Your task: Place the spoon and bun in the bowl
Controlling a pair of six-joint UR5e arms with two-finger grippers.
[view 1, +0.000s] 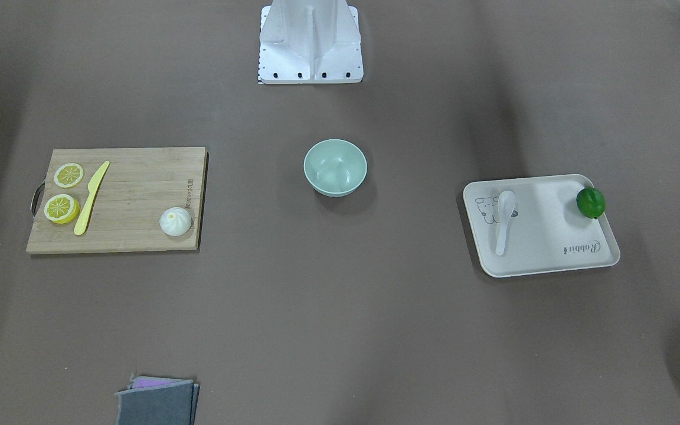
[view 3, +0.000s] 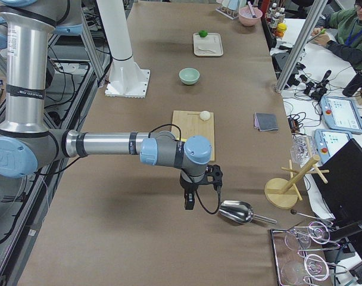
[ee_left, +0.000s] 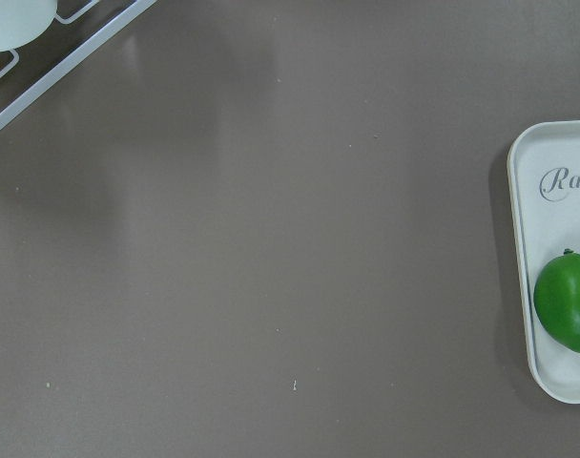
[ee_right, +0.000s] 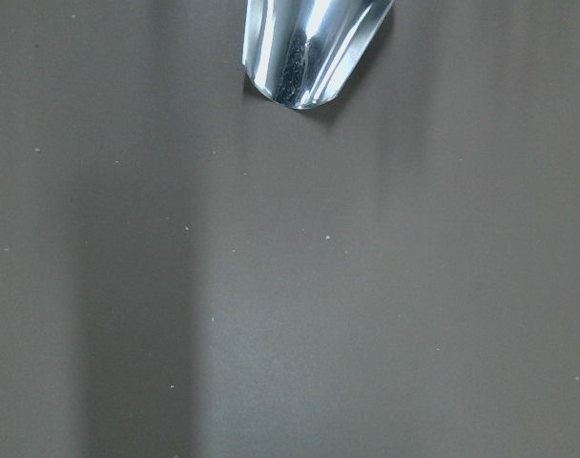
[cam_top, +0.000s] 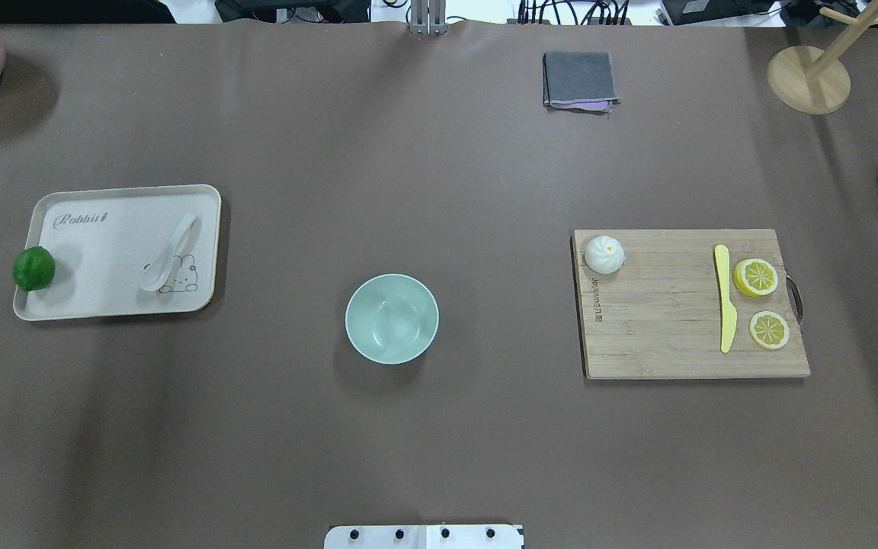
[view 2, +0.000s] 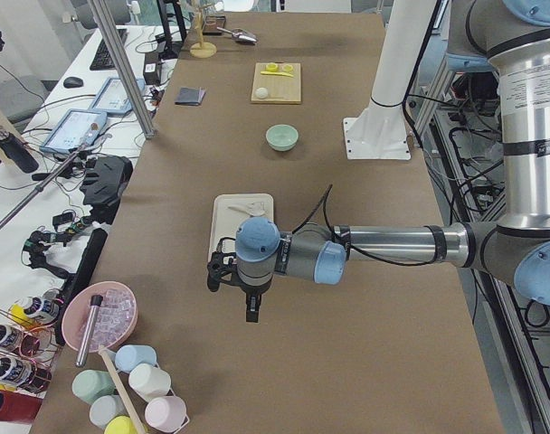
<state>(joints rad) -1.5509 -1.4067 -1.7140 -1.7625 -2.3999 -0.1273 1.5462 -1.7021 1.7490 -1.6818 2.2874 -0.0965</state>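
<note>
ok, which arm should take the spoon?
Left. The spoon lies on the tray on the robot's left, and the left arm hangs just off that tray's lime end. The right arm is far off, by the scoop past the board.

Our table cover [cam_top: 439,191] is a matt brown sheet, faintly speckled up close, and the cutting board [cam_top: 668,305] on it is pale wood with clear grain, bamboo by the look. The bowl [cam_top: 366,305] and tray [cam_top: 104,259] both read as smooth matt plastic to us, the spoon [cam_top: 171,255] is smooth white with a slight sheen, the knife [cam_top: 724,301] is yellow plastic, the bun [cam_top: 605,254] is matt and pleated, and the lime [cam_top: 33,268] is glossy. The scoop [ee_right: 309,48] is mirror-polished metal, and the folded cloths [cam_top: 578,78] look like soft grey fabric.
</note>
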